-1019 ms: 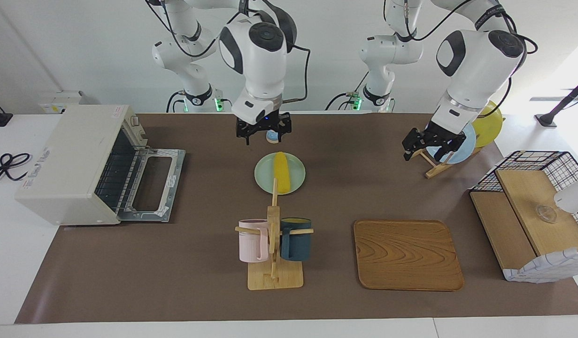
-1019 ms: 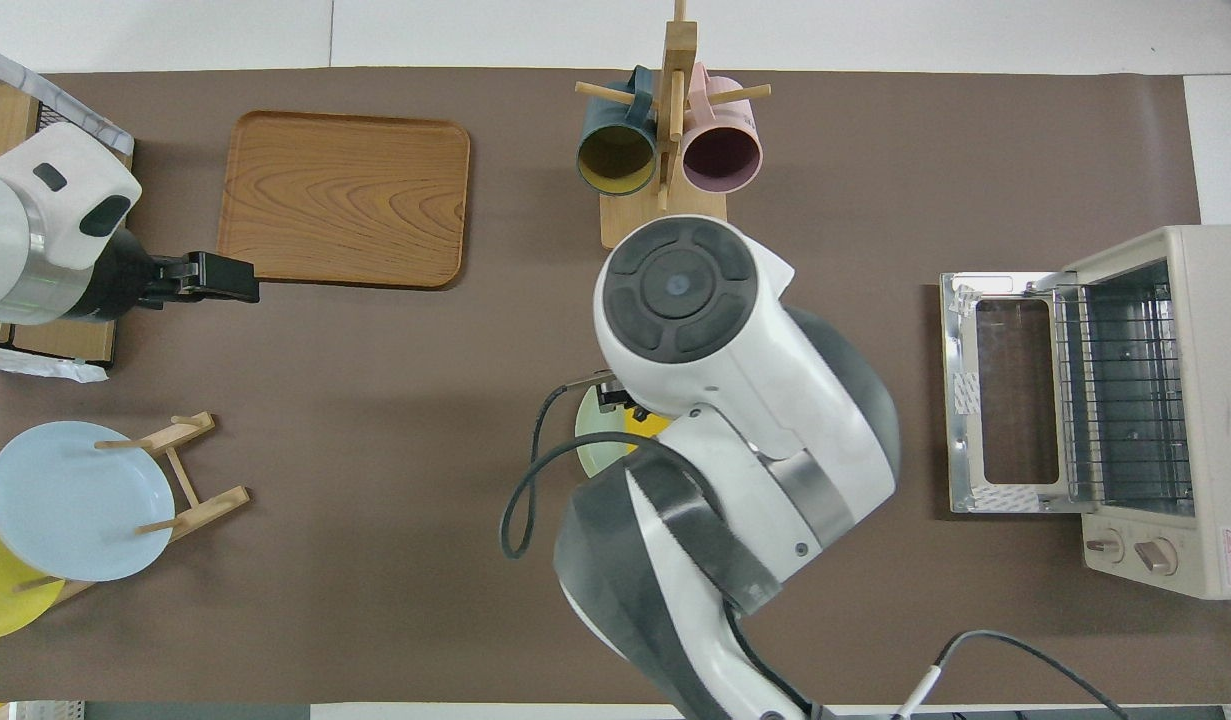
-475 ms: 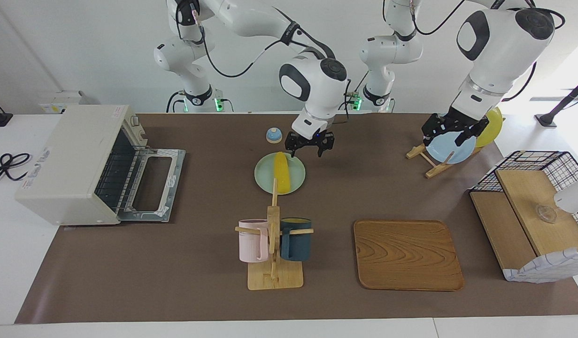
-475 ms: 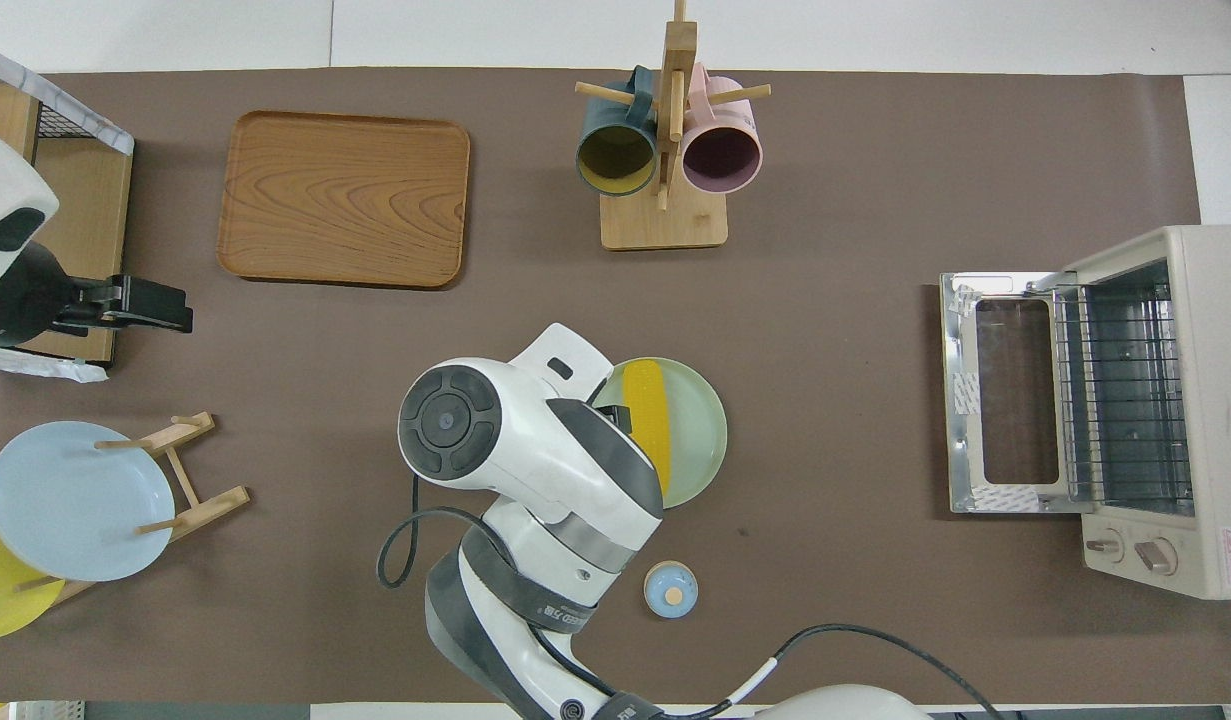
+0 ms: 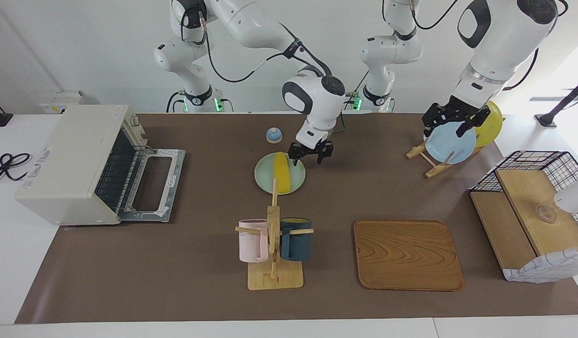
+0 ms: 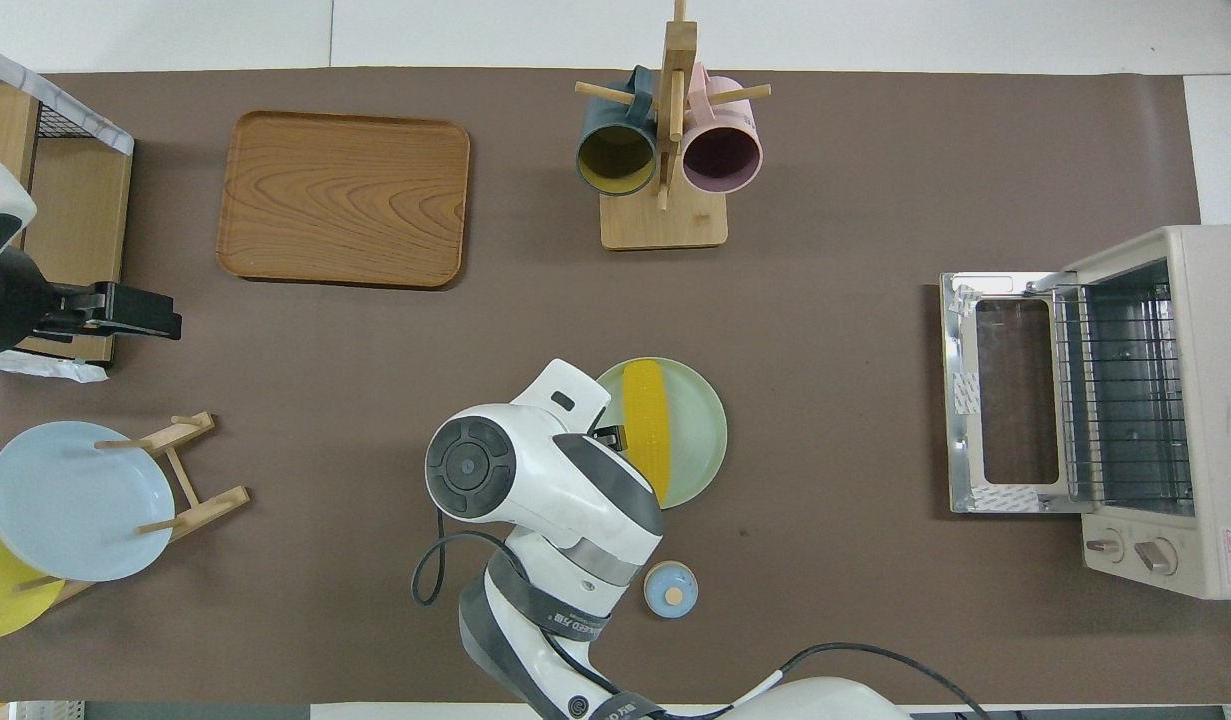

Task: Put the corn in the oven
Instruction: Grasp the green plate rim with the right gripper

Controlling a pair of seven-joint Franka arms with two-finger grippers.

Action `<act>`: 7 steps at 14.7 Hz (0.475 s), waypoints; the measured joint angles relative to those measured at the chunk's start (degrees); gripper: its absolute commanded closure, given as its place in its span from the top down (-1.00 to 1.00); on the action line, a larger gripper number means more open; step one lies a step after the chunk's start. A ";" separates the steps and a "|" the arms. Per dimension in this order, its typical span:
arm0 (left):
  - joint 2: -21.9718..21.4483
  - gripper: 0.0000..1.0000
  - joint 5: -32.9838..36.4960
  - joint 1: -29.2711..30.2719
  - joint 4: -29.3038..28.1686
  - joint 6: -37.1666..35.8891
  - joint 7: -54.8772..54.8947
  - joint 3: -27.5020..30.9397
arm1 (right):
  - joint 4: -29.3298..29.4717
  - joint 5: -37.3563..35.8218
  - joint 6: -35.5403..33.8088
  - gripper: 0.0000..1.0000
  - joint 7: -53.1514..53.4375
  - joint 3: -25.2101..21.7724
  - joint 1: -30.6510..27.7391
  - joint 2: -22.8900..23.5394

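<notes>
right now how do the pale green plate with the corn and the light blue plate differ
The pale green plate lies flat mid-table; the light blue plate stands on edge in a wooden rack. The green one carries the yellow corn cob; the blue one carries nothing. Both are round.

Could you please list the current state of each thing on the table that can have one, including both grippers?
oven: door dropped open, rack bare.
corn: lying on the green plate, not gripped.
right gripper: jaws open, low at the plate's edge beside the corn.
left gripper: jaws open, waiting high above the table.
blue plate: upright in its rack.
pink mug: hung on the stand.
dark mug: hung on the stand.
wooden tray: nothing on it.
</notes>
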 measured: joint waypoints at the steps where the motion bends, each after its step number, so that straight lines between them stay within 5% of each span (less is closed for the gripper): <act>1: 0.32 1.00 0.00 0.00 0.93 -0.49 0.00 0.00 | -1.69 -0.49 1.54 0.08 0.00 0.00 0.00 -0.35; 7: 2.56 1.00 0.01 0.00 2.74 -1.38 0.00 -0.03 | -6.31 -1.45 4.77 -0.06 0.00 0.00 0.00 -2.17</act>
